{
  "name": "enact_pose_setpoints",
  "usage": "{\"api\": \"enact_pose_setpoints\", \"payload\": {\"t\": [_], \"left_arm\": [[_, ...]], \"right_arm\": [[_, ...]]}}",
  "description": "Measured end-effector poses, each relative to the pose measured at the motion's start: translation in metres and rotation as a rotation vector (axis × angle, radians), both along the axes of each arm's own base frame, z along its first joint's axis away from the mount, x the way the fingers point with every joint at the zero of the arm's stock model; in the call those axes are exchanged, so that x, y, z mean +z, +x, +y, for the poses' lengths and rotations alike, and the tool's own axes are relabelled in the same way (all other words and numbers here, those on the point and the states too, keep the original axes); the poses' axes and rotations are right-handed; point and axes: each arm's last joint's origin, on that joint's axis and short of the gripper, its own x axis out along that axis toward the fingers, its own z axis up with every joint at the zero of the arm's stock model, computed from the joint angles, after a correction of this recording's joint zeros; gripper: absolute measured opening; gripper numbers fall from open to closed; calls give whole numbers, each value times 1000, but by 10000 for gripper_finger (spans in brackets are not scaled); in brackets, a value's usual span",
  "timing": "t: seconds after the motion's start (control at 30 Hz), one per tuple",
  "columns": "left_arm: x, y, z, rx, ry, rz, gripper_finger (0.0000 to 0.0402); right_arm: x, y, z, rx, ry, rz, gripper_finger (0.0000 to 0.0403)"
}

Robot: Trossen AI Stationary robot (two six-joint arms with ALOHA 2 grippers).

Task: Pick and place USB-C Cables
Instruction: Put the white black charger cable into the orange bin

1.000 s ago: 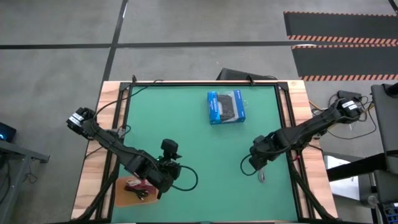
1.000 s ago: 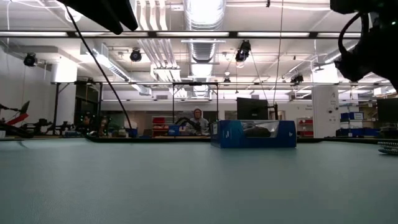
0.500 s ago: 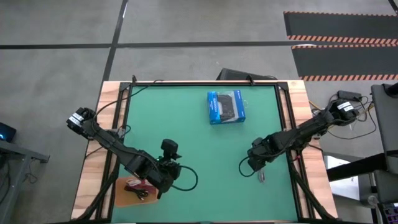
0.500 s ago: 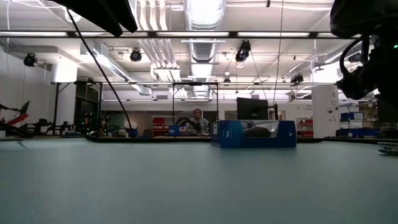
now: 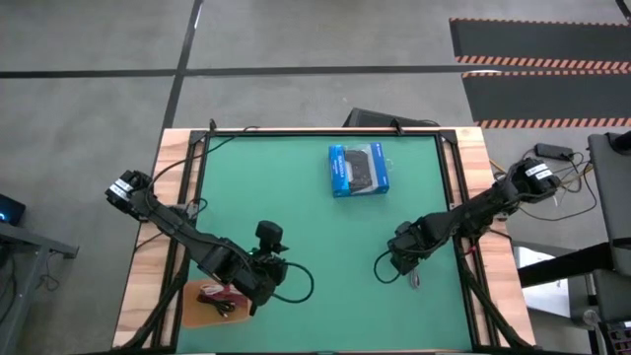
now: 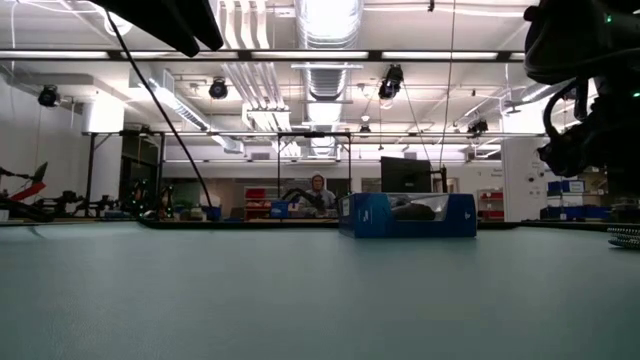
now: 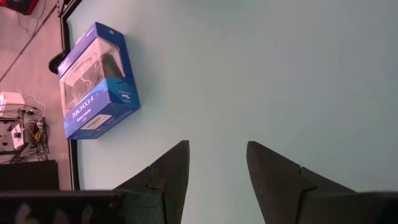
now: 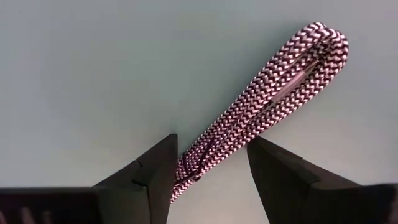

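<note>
A grey braided USB-C cable [image 8: 267, 87], folded into a short bundle, lies flat on the green mat [image 5: 315, 227] near the right edge; it also shows in the high view [image 5: 414, 281] and the low view [image 6: 625, 237]. My right gripper [image 8: 212, 140] is open just above it, a finger on either side of the bundle's near end; it also shows in the high view [image 5: 396, 258]. A red cable [image 5: 209, 292] and a dark cable [image 5: 225, 308] lie on a wooden board [image 5: 195, 314] at the near left. My left gripper [image 7: 217, 146] is open and empty beside that board. The white cable is on that board too.
A blue-and-black packaged box [image 5: 357, 170] lies on the mat toward the far edge, right of centre. The mat's middle is bare. Black frame rails [image 5: 452, 197] run along the mat's edges. A person sits far off in the room behind [image 6: 318, 190].
My right gripper has come down and gone a little toward the table's near-left, closer to the grey cable. The cable has not moved.
</note>
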Motion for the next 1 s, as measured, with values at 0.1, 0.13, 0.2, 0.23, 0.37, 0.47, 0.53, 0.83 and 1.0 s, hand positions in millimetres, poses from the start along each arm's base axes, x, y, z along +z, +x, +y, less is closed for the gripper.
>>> {"api": "enact_pose_setpoints", "payload": {"t": [0.1, 0.13, 0.2, 0.23, 0.37, 0.47, 0.53, 0.83, 1.0], "left_arm": [[0, 0, 0, 0, -3, -5, 145], [0, 0, 0, 0, -4, -6, 145], [1, 1, -1, 0, -10, -15, 145], [1, 2, -1, 0, -17, -26, 145], [3, 5, -3, 0, -41, -64, 145], [4, 7, -5, 1, -60, -91, 145], [5, 8, -6, 1, -69, -103, 145], [8, 13, -8, 0, -107, -161, 145], [10, 15, -10, 0, -129, -192, 145]], "right_arm": [[-2, 0, 0, 12, -1, 5, 176], [-1, 0, 0, 14, -1, 3, 172], [0, 0, 0, 17, 1, -7, 161], [1, 0, 0, 18, -1, -14, 155], [2, 1, 0, 34, -5, -34, 121], [2, 1, 0, 44, -4, -38, 91], [2, 1, 0, 50, -4, -43, 70], [14, 9, 2, 123, -3, -89, 19], [31, 16, 4, 162, -8, -171, 26]]}}
